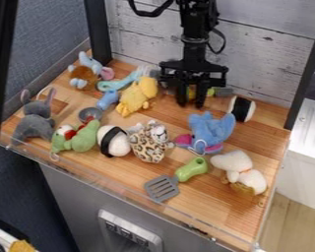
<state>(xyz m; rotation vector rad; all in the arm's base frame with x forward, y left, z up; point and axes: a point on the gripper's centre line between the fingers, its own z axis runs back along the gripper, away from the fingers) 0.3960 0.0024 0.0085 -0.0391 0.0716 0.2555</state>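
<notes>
Black gripper (191,101) at upper centre of view, two fingers spaced apart, green-handled utensil (220,92) directly adjacent on wooden work surface (124,170), yellow plush toy (138,97) to the left, blue plush elephant (210,128) nearer the camera.

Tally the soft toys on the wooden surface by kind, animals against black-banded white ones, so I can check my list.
Animals: 7 (gray one, brown-and-blue one, yellow one, green one, spotted one, blue one, white one)
Black-banded white: 2 (middle one, right-hand one)
Total: 9
</notes>
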